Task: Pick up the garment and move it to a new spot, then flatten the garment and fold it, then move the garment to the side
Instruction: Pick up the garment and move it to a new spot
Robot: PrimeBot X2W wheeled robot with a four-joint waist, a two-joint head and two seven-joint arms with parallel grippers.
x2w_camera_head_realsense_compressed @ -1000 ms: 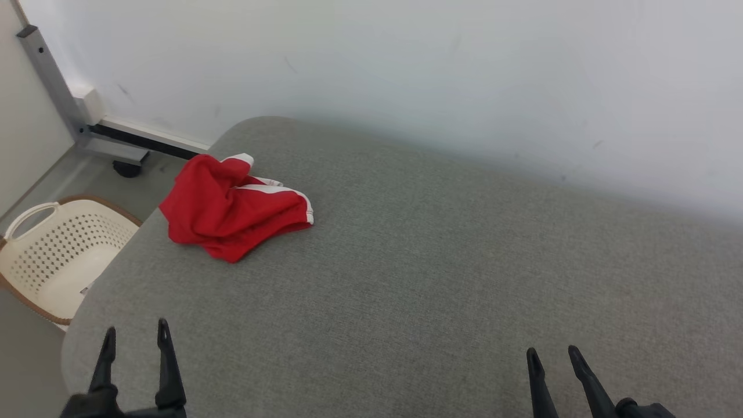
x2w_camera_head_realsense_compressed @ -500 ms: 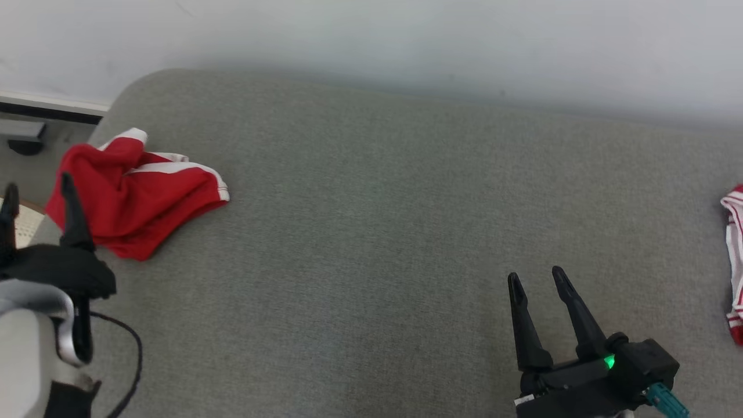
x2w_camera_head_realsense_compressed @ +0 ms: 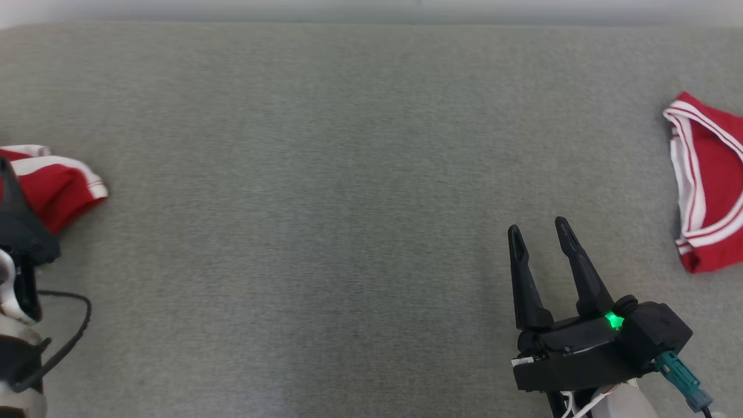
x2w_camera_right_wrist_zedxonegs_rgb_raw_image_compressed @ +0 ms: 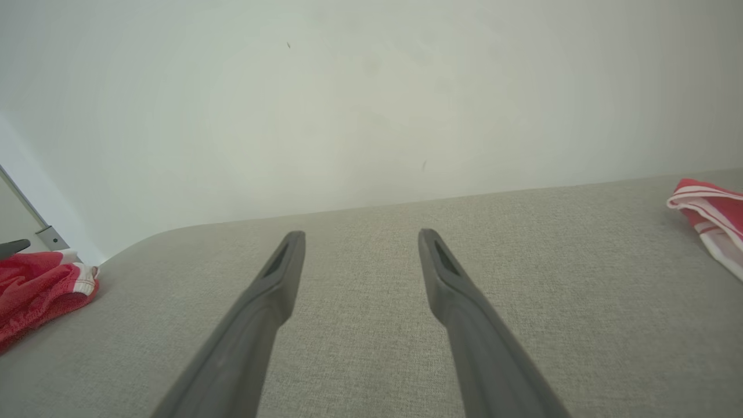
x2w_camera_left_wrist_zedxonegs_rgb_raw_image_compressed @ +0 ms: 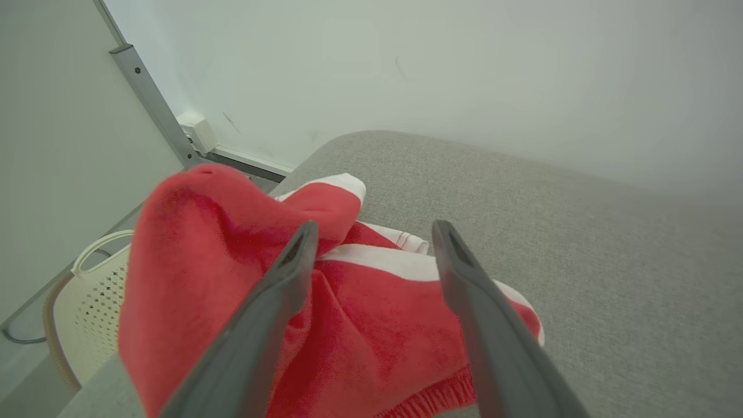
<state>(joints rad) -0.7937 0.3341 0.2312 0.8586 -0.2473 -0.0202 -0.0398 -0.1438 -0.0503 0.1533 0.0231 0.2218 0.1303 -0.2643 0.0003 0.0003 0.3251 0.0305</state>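
The left gripper (x2w_camera_left_wrist_zedxonegs_rgb_raw_image_compressed: 374,235) stood wide open, its two dark fingers spread over the crumpled red garment (x2w_camera_left_wrist_zedxonegs_rgb_raw_image_compressed: 371,331) and nothing clamped between them. Whether the fingertips touched the cloth could not be told. The right gripper (x2w_camera_head_realsense_compressed: 537,227) was also fully open and empty. It hung over bare grey bench (x2w_camera_head_realsense_compressed: 325,191) at the near right, fingers pointing toward the far wall (x2w_camera_right_wrist_zedxonegs_rgb_raw_image_compressed: 371,98).

The red garment, trimmed with white bands, lay bunched at the left end of the bench, close to its rounded far-left corner and near the left edge. Just beyond that edge, lower down, sat a cream perforated basket (x2w_camera_left_wrist_zedxonegs_rgb_raw_image_compressed: 96,296) with a loop handle. Its inside was hidden behind the cloth, so its contents could not be made out. A grey metal post (x2w_camera_left_wrist_zedxonegs_rgb_raw_image_compressed: 152,101) rose against the wall behind it.

A second red garment (x2w_camera_head_realsense_compressed: 711,186) with white stripes lay at the far right of the bench, well apart from the first and to the right of the right gripper. Between the two garments ran a wide, bare stretch of grey fabric, from the near side to the far edge along the wall.
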